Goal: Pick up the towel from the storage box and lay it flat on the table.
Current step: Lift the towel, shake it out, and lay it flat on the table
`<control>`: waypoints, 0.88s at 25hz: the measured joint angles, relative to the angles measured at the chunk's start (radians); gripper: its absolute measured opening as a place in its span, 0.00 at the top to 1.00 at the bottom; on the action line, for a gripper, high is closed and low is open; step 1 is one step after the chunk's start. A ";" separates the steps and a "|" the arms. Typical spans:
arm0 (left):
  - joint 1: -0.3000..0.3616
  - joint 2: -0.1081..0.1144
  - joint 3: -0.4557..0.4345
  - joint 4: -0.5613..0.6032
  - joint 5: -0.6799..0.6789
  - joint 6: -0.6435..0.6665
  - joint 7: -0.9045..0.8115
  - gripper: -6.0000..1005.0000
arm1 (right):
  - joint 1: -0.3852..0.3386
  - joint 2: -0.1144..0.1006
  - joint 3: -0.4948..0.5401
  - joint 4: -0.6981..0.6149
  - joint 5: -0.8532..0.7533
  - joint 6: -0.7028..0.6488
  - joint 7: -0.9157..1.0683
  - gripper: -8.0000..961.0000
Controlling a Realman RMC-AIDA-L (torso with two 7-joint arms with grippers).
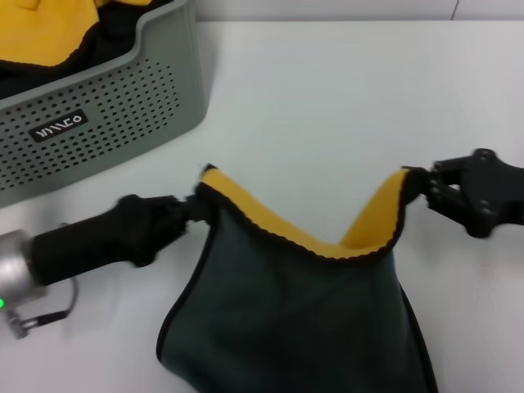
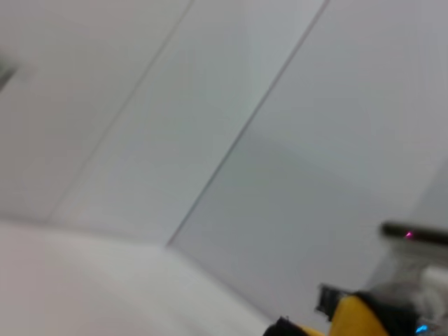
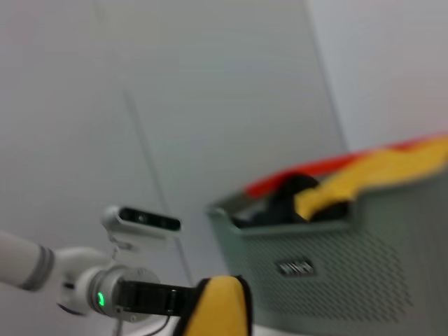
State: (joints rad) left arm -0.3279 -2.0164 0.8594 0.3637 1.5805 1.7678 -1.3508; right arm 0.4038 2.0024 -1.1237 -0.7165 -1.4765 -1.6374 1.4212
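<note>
- The left gripper (image 1: 190, 209) pinches one top corner of the towel (image 1: 295, 319).
- The right gripper (image 1: 426, 190) clamps the other corner.
- The towel hangs between them above the table (image 1: 327, 98), near the storage box (image 1: 106, 106).

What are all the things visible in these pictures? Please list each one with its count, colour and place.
towel: one, dark green with yellow inner face and black border, held up by two corners in front of the robot, outside the box
storage box: one, grey-green, perforated walls, black label, on the table at far left
other cloths: several, yellow and black, inside the storage box
table: one, white, under everything
left gripper: one, black, shut on the towel's left corner
right gripper: one, black, shut on the towel's right corner
</note>
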 joint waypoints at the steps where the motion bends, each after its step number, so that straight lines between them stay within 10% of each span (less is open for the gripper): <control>1: -0.020 -0.005 0.001 -0.018 0.009 -0.053 0.010 0.98 | 0.022 0.001 -0.001 0.036 -0.009 0.035 -0.006 0.96; 22: -0.055 -0.071 -0.028 0.064 0.003 -0.455 0.024 0.98 | 0.160 0.024 -0.080 0.209 -0.044 0.531 0.003 0.94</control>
State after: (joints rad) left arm -0.3832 -2.0871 0.8311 0.4275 1.5836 1.3127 -1.3271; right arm 0.5633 2.0262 -1.2039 -0.5072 -1.5204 -1.1064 1.4242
